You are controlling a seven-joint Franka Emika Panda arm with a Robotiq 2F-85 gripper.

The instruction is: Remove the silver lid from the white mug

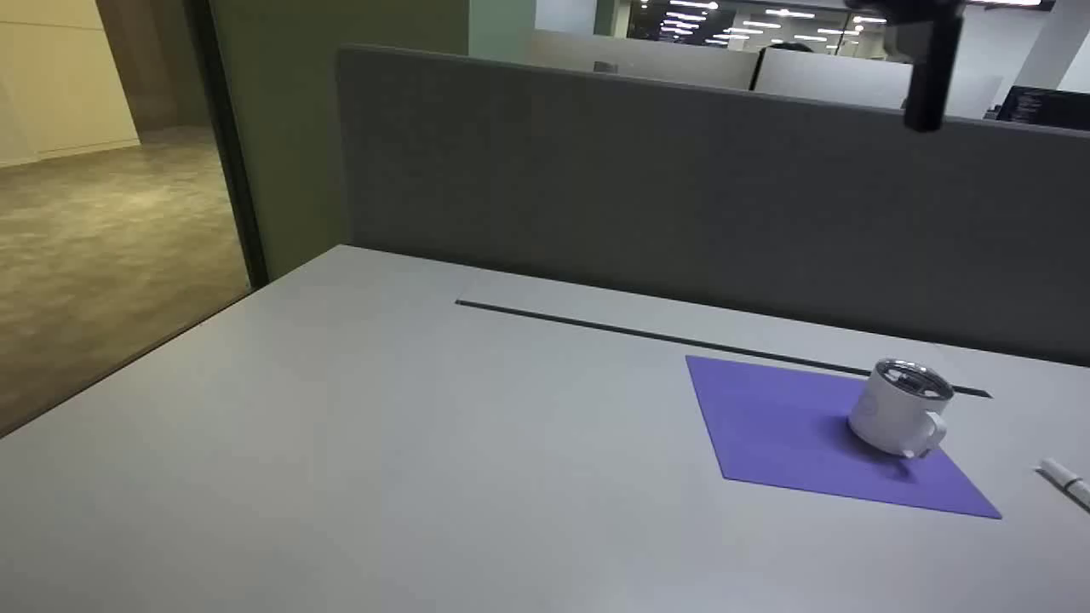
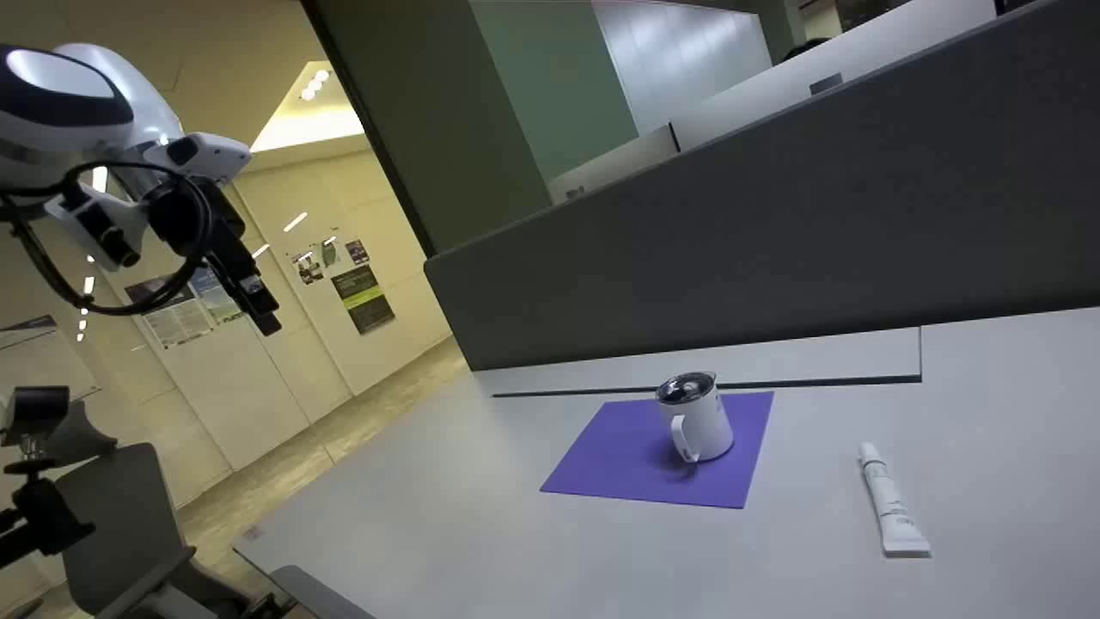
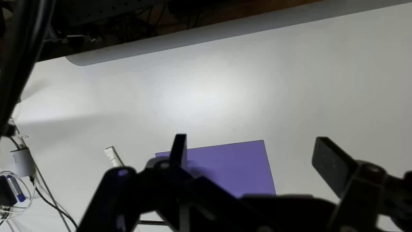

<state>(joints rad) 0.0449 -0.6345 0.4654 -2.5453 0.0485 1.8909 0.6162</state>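
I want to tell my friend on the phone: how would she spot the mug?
On the big pale table, find the purple mat. The white mug stands on it, topped by the silver lid. Unlike the white tube lying off the mat, it has a handle.

Cannot make out in the wrist view the white mug or its silver lid, nor one part of the purple mat and one end of the white tube, both hidden behind the gripper. Can see only part of the tube in an exterior view, cut off by the right edge, and only a blurred dark end of the gripper, cut off by the top edge. Cannot read the tiny print on the tube or wall posters in an exterior view, nor follow the arm past the left edge.
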